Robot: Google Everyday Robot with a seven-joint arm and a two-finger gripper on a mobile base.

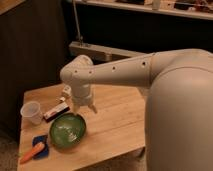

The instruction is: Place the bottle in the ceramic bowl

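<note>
Over the wooden table (117,125) the arm (115,70) bends downward, gripper (86,110) spread above the ceramic bowl (67,130).

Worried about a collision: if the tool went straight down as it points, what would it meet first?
Probably the bowl; the tool hangs above it, though depth is unclear.
</note>
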